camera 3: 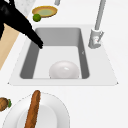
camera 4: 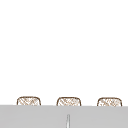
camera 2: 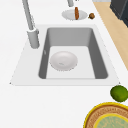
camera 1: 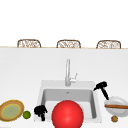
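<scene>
- Nearest the front camera sits a big red ball (camera 1: 67, 114), covering the front part of the sink basin (camera 1: 48, 96).
- Left of that ball is my left hand (camera 1: 40, 110), over the sink's front left corner; its fingers look curled in on themselves with nothing in them that I can make out.
- Just beside that hand on the counter lies a lime (camera 1: 26, 114), and next to the lime a yellow-rimmed plate (camera 1: 11, 110) with a greenish centre. From the left side, the lime (camera 2: 119, 93) sits just above the plate's (camera 2: 105, 110) rim.
- At the sink's right rear corner is my right hand (camera 1: 100, 86), in the air with fingers stretched long and straight, pointing down toward the white plate (camera 1: 116, 101). It grips nothing.
- From the right side, a dark hand (camera 3: 22, 25) reaches over the sink's near-left wall, fingers (camera 3: 37, 42) straight and tips over the basin edge.
- On the white plate rests a brown baguette-like stick (camera 1: 116, 106), and a small brown nut-like thing (camera 1: 114, 119) sits on the counter just in front of it.
- Inside the basin lies a white bowl (camera 2: 63, 60), well apart from both hands.
- Behind the basin the faucet (camera 1: 67, 72) stands upright.
- Three wicker chair backs (camera 1: 68, 44) show past the counter's far edge.
</scene>
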Controlling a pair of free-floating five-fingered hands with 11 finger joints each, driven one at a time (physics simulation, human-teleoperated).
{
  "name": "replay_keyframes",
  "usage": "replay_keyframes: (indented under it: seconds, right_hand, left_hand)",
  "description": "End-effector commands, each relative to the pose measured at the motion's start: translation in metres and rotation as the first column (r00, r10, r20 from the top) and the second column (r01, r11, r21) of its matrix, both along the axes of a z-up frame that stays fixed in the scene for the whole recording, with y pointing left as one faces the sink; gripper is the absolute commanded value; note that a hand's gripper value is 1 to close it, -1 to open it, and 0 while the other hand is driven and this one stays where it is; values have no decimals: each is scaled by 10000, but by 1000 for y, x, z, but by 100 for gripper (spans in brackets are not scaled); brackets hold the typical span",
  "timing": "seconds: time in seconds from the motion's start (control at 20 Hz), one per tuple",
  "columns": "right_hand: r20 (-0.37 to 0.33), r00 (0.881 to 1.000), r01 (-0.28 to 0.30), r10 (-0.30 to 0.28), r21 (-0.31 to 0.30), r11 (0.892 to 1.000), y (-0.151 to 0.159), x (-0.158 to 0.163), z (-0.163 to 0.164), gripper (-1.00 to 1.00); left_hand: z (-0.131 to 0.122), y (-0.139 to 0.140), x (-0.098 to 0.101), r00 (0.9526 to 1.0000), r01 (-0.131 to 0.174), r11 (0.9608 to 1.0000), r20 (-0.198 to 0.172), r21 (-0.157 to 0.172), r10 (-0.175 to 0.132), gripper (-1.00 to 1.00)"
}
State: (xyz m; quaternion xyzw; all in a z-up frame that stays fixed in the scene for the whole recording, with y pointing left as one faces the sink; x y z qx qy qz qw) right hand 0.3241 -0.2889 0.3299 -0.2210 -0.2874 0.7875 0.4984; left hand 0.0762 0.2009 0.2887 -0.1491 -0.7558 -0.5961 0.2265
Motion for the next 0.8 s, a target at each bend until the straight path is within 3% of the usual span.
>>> replay_keyframes:
  seconds: [0.0, 0.05, 0.1, 0.2, 0.75]
  right_hand:
    - [-31, 10000, 0, 0, 1, 10000, 0, 0, 0, -100]
    - [-82, 10000, 6, -7, -25, 10000, -1, -1, -1, -100]
    - [-27, 9979, 641, -641, 310, 9975, -12, -6, -1, -100]
    - [-31, 9933, 1157, -1156, 382, 9926, -8, -2, -1, -100]
    - [119, 9815, 1915, -1912, -248, 9812, -14, -11, 2, -100]
  left_hand:
    - [0, 0, 0, 10000, 0, 10000, 0, 0, 0, 0]
    - [0, 0, 0, 10000, 0, 10000, 0, 0, 0, 0]
    - [0, 0, 0, 10000, 0, 10000, 0, 0, 0, 0]
    - [0, 0, 0, 10000, 0, 10000, 0, 0, 0, 0]
    - [0, 0, 0, 10000, 0, 10000, 0, 0, 0, 0]
